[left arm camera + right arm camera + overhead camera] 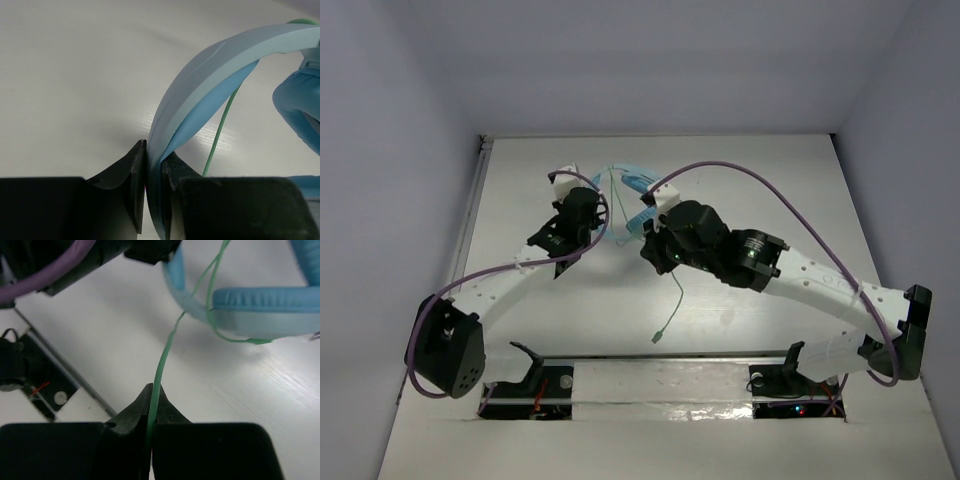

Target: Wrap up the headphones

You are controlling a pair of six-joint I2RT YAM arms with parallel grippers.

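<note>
Light blue headphones are at the far middle of the white tabletop, between two robot arms. The left pincer is clamped tight on the wide headband, apparently to steady the set. The right pincer is pinched closed on the thin green cable, which runs up past an earcup, seemingly ready for winding. The plug end trails loose toward the arm bases. No container is in view.

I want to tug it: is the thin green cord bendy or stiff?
Probably floppy: the thin pale-green cable curves and loops by the light blue earcup. Likely light: jaws of the right gripper hold it by one pinch.
</note>
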